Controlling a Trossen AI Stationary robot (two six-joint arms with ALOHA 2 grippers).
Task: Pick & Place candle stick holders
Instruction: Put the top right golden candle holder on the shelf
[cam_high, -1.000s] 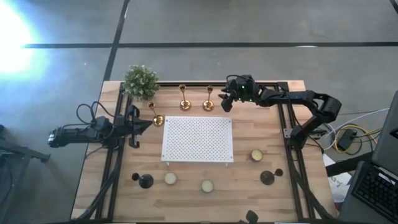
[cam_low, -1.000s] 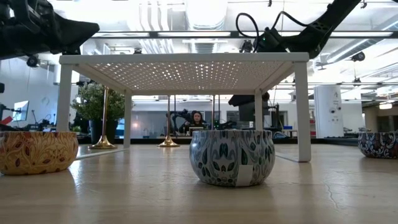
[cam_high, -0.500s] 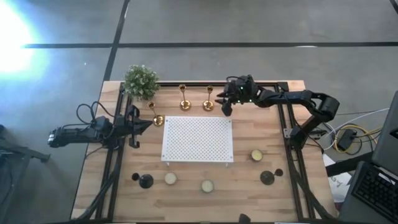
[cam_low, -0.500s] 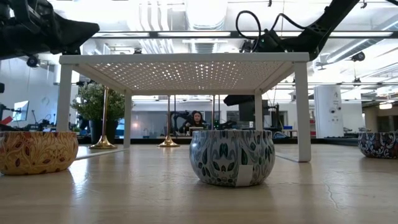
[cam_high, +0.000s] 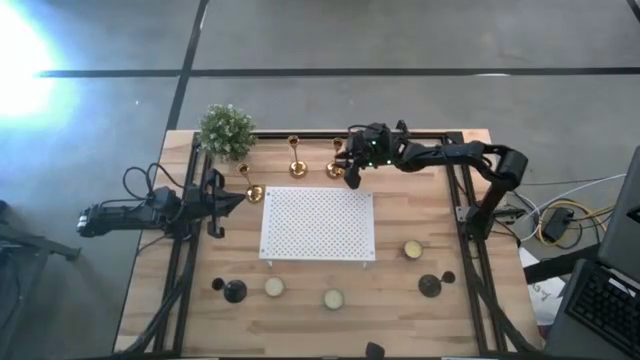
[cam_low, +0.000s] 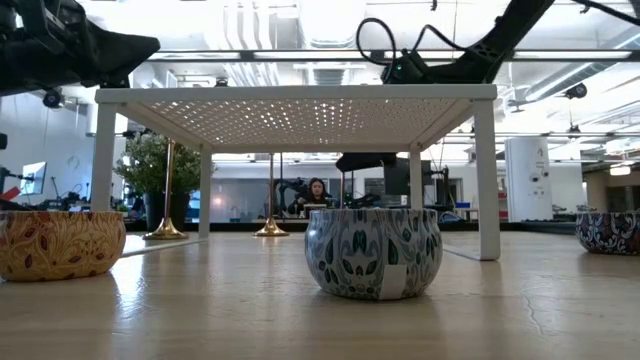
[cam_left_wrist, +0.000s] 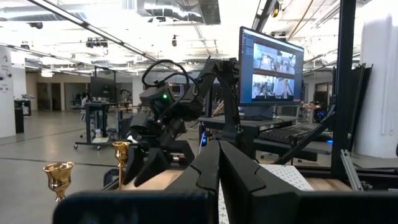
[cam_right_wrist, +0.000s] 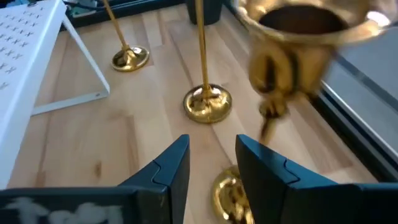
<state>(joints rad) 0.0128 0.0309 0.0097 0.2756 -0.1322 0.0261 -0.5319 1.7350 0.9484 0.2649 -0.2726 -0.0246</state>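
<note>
The rightmost of three shiny brass-gold candle stick holders with round bases and slim stems (cam_high: 336, 158) stands at the table's far edge, its cup looming close before the right gripper (cam_high: 352, 172) and its round foot showing just beyond the two dark fingers, which stand partly open with a narrow gap and hold nothing. Its two brass companions (cam_high: 295, 156) (cam_high: 251, 186) stand further along the pale wooden table (cam_high: 400, 215), behind a white perforated metal stand on thin legs (cam_high: 318, 223). The left gripper (cam_high: 236, 203) waits at the left side, fingers pressed together and empty.
</note>
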